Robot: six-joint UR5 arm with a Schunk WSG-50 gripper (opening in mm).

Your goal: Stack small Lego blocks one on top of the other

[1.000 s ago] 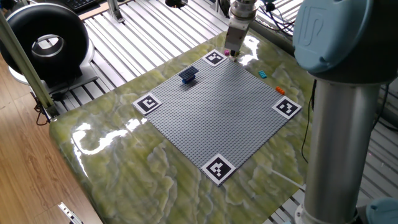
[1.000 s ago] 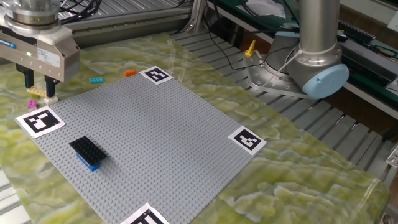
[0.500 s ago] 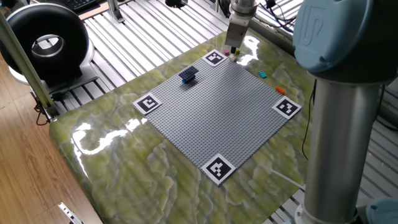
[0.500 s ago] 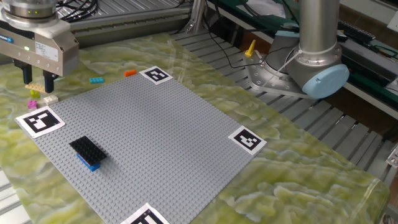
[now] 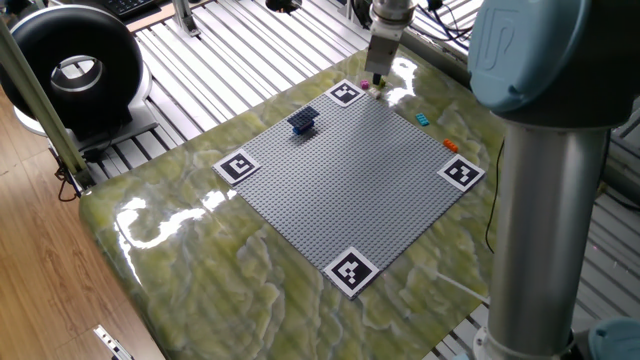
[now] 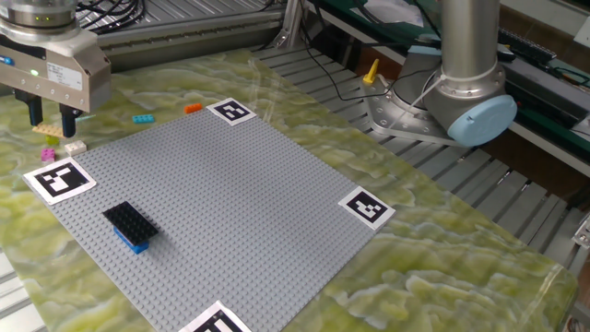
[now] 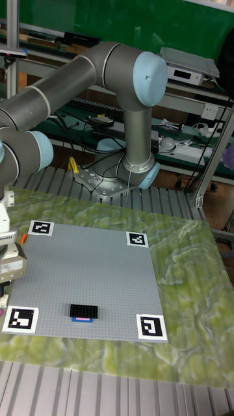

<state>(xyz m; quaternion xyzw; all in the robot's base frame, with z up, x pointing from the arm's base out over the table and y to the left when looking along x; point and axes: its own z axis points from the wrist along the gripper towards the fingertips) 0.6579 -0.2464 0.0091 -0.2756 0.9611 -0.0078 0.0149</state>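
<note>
**Clearance over the baseplate**

The grey baseplate (image 6: 230, 212) is left open across its middle; only a dark stacked block (image 6: 129, 226) is raised near one marker corner. Beside the far marker, loose bricks (image 6: 63, 148) are crowded under the gripper (image 6: 51, 118), with cyan and orange bricks (image 6: 166, 113) lying nearby.

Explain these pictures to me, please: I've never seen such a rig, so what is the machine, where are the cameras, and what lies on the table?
The machine is a grey robot arm with blue joint caps, bolted beside a green marbled table. Two cameras look down at the table from different sides; a third, taller picture faces the arm's base.

A grey studded baseplate lies on the table, with black-and-white marker squares at its corners. On it stands a black brick on a blue one. Off the plate lie loose small bricks: cyan, orange, magenta and tan.

The gripper hangs above those last two. Nothing visible sits between its fingers, though the view is small.
</note>
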